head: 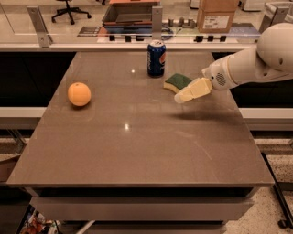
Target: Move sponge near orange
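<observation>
Sponge [178,82], dark green scouring face up with a pale yellow foam edge showing along its lower left side, lies flat on the grey-brown table [137,155], right of centre in the upper half of the frame. Just to its upper left, close by but apart from it, a blue soda can [156,58] stands upright near the table's far edge.

The orange [79,94] rests on the left part of the table, at about the same height in the frame as the sponge and well apart from it. A wide stretch of bare tabletop lies between them.

The cream-coloured gripper [183,96] enters from the right at the end of the white arm [256,59] and slants down and to the left. Its tip lies at the lower right corner of the sponge and overlaps that corner in this view. Whether it touches the sponge cannot be told. The gripper is spread wide open, though it appears as one pale wedge. A soft shadow [206,116] falls on the table below and to the right of the gripper.

Beyond the table, along the top of the frame, are a cardboard box [217,13] at upper right, a dark tray [130,13] at upper centre and an office chair [68,8] at upper left.
</observation>
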Controlling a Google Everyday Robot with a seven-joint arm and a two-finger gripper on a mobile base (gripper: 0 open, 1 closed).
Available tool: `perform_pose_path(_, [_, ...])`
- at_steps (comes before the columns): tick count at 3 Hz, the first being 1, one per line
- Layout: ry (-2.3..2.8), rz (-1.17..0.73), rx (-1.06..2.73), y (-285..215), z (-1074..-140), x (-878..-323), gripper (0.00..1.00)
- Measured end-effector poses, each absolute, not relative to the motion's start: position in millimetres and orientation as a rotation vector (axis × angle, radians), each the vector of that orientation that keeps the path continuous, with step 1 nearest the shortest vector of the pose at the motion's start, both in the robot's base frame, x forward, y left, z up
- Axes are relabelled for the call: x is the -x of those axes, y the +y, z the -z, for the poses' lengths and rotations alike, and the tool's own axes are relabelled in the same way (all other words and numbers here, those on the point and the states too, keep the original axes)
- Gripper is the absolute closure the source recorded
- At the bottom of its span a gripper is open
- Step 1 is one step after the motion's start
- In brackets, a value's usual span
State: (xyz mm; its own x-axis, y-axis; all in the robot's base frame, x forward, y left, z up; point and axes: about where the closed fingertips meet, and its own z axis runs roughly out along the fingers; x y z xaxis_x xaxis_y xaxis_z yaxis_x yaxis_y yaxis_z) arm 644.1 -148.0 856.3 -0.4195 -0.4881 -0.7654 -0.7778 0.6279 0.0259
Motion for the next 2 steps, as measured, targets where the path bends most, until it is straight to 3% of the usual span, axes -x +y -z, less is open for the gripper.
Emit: perform_pose_path(2, [2.150, -0.455, 1.022, -145, -828, -656, 0.00])
